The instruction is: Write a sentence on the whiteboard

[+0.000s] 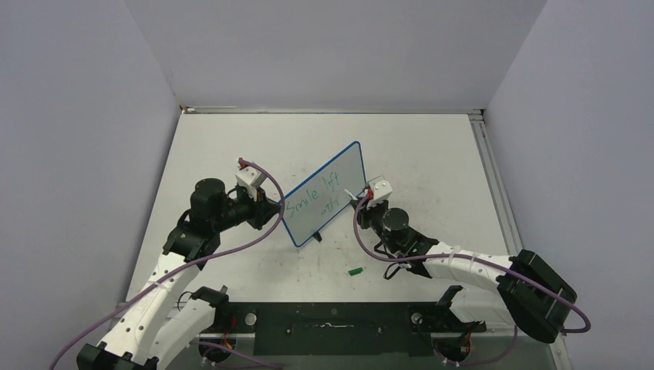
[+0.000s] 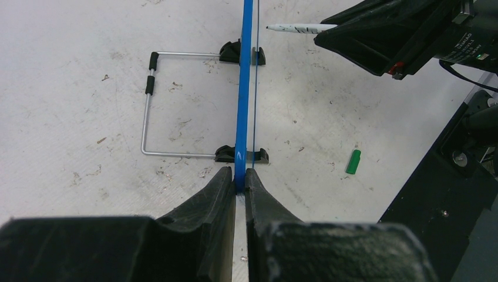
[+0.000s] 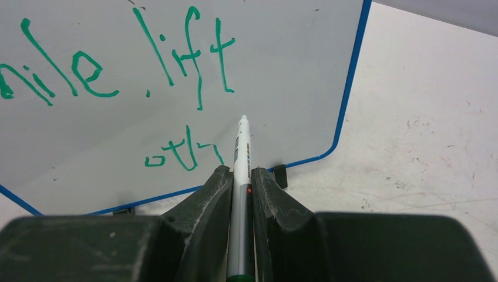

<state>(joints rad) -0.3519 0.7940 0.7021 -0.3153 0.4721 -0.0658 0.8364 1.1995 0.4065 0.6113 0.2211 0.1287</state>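
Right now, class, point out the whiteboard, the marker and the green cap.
whiteboard (image 1: 324, 193): top view, middle of its written face.
marker (image 3: 242, 154): right wrist view, white barrel below the tip.
green cap (image 2: 353, 161): left wrist view, middle of its body.

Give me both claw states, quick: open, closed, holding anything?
Left claw: closed on the edge of the whiteboard.
Right claw: closed on the marker.

SITE: robotics lab test cell | EVIDENCE: grey walls (image 1: 77, 116) on three sides; scuffed white bench (image 1: 432, 154); left arm (image 1: 166, 285) and right arm (image 1: 470, 270) bolted at its near edge
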